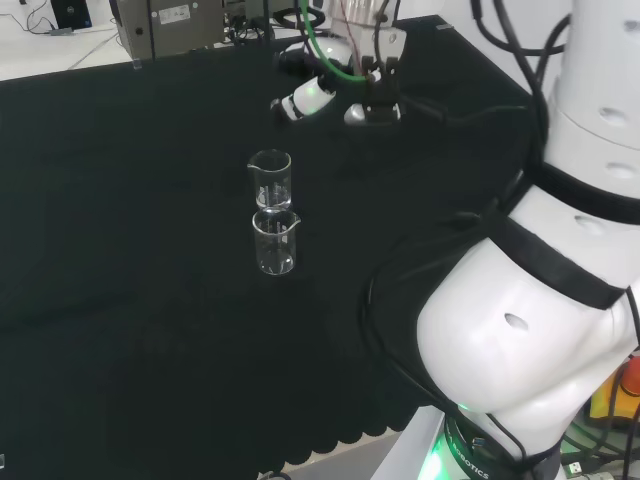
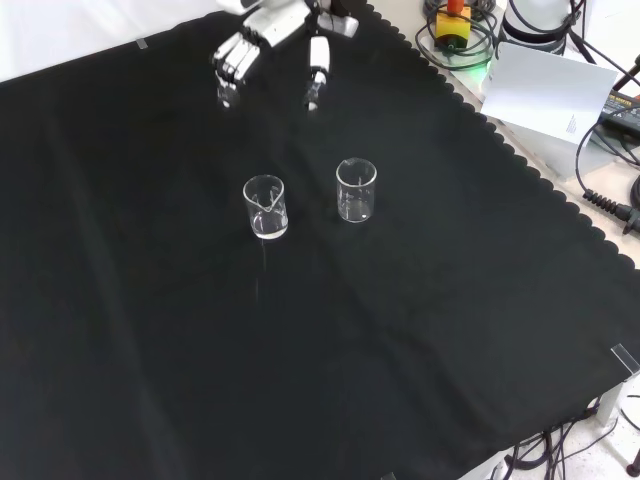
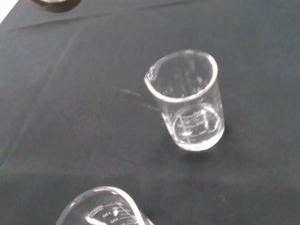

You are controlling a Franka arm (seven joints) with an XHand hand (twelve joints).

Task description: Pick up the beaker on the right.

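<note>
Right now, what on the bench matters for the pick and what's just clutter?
Job:
- left beaker in the front view
- robot hand, open, above the cloth, clear of both beakers

Lying about:
- right beaker in the front view
- white sheet off the cloth

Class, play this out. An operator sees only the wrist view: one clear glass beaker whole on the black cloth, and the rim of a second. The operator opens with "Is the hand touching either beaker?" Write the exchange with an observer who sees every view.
Observer: No. In the front view the black and white hand is at the top, well apart from the clear glass left beaker and right beaker.
Operator: Are its fingers shut?
Observer: No, they are relaxed and open, and they hold nothing.
Operator: How do the two beakers stand?
Observer: In the front view, upright and side by side with a gap between them. In the head view, one stands behind the other.
</note>
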